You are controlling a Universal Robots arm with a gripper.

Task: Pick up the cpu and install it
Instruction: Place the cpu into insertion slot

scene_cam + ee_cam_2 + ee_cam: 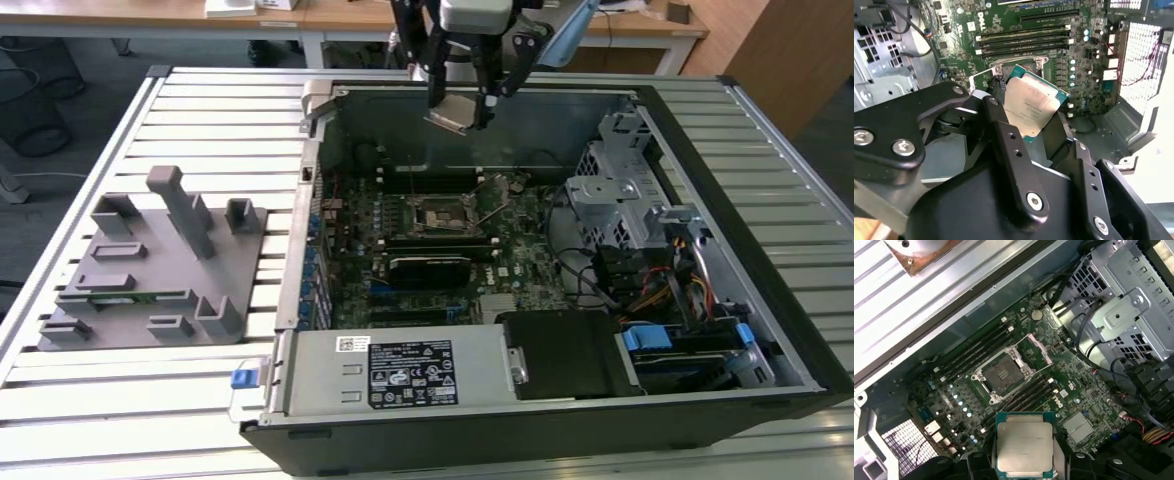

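Black fingers [1004, 135] of the hand [1030, 115] sit closest to the lens in both wrist views. They're clenched on the cpu [1024, 446], one finger on each of two opposite edges. Silvery metal top of the chip faces the cameras, with a greenish edge peeking out around it. So the cpu is up in the air, gripped, touching nothing but the fingers.

From the exterior view, the hand hangs over the open computer case [534, 445], near its far wall, and the chip looks tilted rather than flat. Well below the hand is the green motherboard [949, 405]. On it is the cpu socket [1002, 375], with its metal frame [1036, 349] flipped open and the contact field showing. Socket and chip are well apart. Black memory slots [1026, 397] run along both sides of the socket. Off to one side of the hand, inside the case, is a silver perforated drive cage [1119, 315].

Outside the case, away from the hand toward the exterior view's left, a grey plastic tray [174, 270] sits on the slatted metal table [200, 110]. It's got a thin green memory stick [134, 294] lying in one of its slots.
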